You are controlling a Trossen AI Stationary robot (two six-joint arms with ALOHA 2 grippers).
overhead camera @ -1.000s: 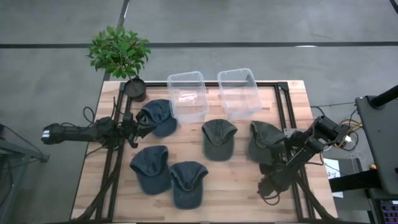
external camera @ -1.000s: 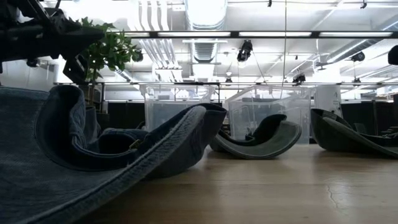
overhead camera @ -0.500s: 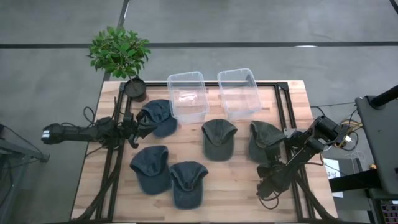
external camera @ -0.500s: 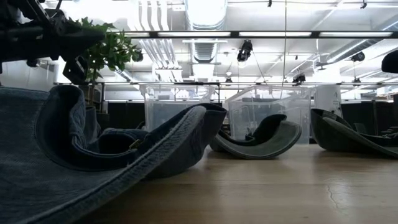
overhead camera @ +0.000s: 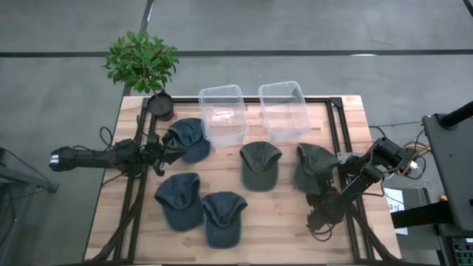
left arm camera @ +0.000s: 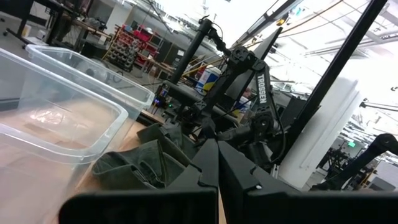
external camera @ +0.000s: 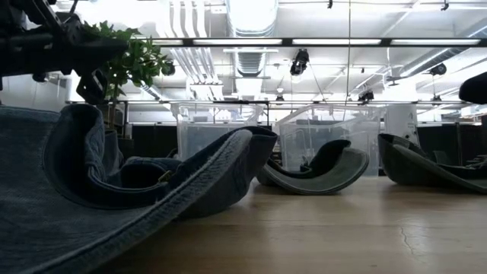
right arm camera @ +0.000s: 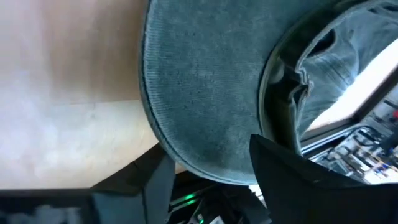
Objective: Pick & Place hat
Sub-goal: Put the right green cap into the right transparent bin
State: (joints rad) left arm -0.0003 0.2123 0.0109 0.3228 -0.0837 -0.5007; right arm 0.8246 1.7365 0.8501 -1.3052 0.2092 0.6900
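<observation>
Bright overhead light, blurred foreground, glaring ceiling.

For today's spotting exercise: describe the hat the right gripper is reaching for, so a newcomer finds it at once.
Start at the wooden table and go to its right edge. The green hat there lies just in front of the right-hand clear bin. Unlike the other green hat mid-table, its brim sits between the fingers of the right gripper.

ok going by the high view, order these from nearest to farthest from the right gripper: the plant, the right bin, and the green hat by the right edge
1. Green hat, right at the right gripper, on the table's right side.
2. Right bin, at the back, right of centre.
3. Plant, off the back left corner.
</observation>
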